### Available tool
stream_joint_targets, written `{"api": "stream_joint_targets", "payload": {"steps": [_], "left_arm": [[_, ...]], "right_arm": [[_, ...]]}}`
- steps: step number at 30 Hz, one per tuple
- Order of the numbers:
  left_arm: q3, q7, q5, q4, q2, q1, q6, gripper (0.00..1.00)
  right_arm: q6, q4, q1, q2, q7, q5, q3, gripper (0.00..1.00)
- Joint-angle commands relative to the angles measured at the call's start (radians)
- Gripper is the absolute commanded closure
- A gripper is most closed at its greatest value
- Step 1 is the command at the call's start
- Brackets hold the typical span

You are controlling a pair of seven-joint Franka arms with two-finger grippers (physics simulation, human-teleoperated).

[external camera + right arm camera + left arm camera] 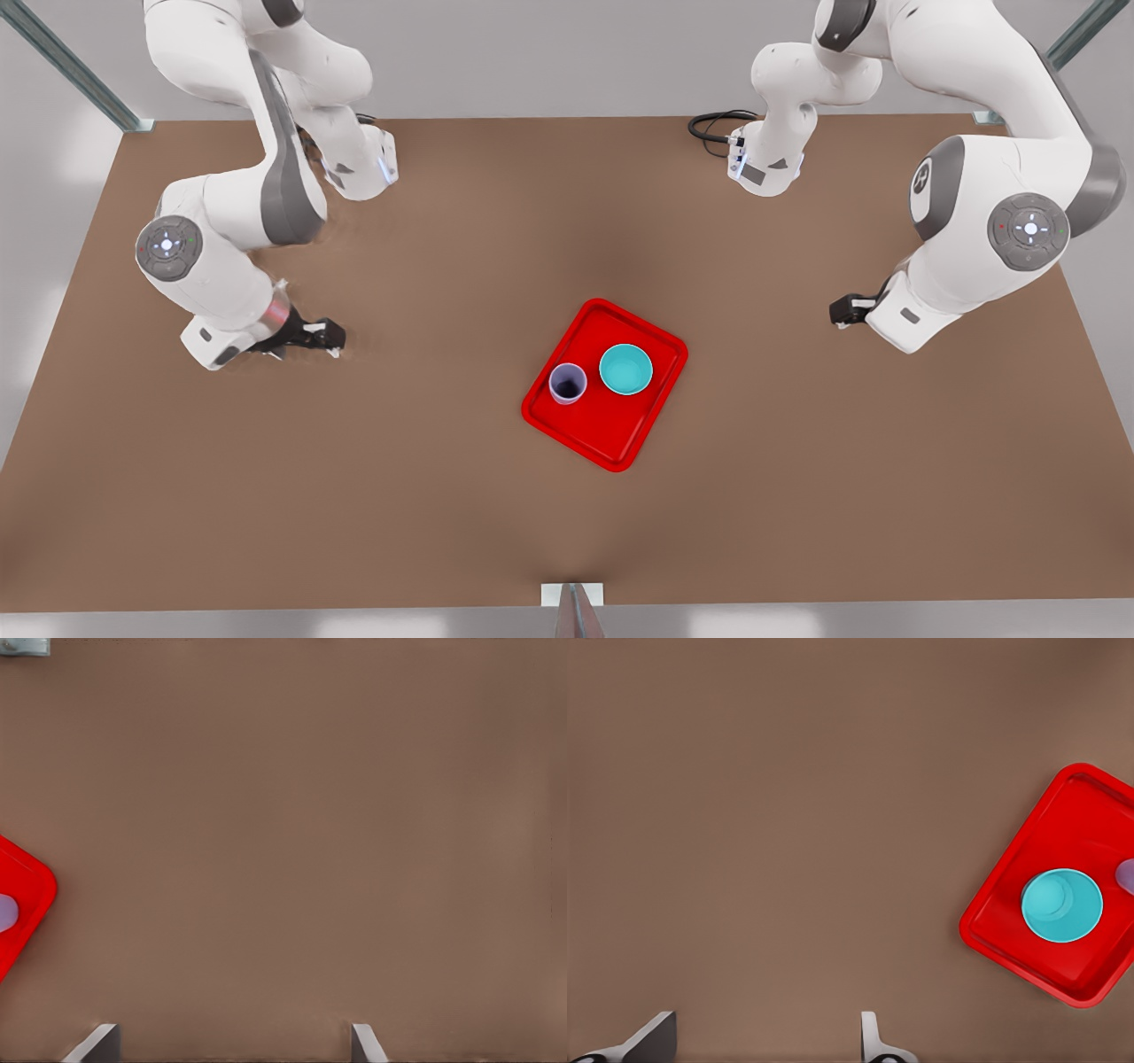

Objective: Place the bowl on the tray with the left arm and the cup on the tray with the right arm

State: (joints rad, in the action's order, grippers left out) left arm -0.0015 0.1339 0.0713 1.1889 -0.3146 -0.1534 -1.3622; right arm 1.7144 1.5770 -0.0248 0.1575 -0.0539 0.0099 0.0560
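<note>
Fingers of the left gripper stand wide apart with bare table between them, so the pincer is released and holds nothing. In the front view this gripper hangs low over the table at the front view's right, and its arm waits there. Well off to its side lies the tray, with the bowl on the half nearer this pincer and the cup just past the bowl.

The right gripper is likewise spread open and empty above plain table. It sits at the front view's left, its arm idle too. From this pincer the tray is well apart, and the cup stands on the tray's nearer side.

The tray lies between the two grippers, flat, bright red, with rounded corners and a raised rim. Its long axis runs on a slant, from the front view's upper right to lower left. The cup, lavender and tapered, stands upright with its mouth up. The bowl, teal, round and wider, also sits mouth up, just beside the cup and not touching it.
</note>
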Motion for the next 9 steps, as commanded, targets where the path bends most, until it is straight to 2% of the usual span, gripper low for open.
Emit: {"api": "stream_joint_targets", "payload": {"steps": [1,2,9], "left_arm": [[0.0,0.0,0.002,0.0,0.0,0.0,0.0,0.0],[0.0,0.0,0.002,0.0,-0.001,0.0,0.0,0.0],[0.0,0.0,0.002,0.0,0.0,-0.002,0.0,0.0]], "right_arm": [[-0.015,0.0,0.012,-0.006,0.051,-0.001,-0.002,0.0],[-0.022,0.0,0.032,-0.013,0.106,-0.01,-0.036,0.0],[-0.026,0.006,0.032,-0.004,0.106,-0.01,-0.036,0.0]]}}
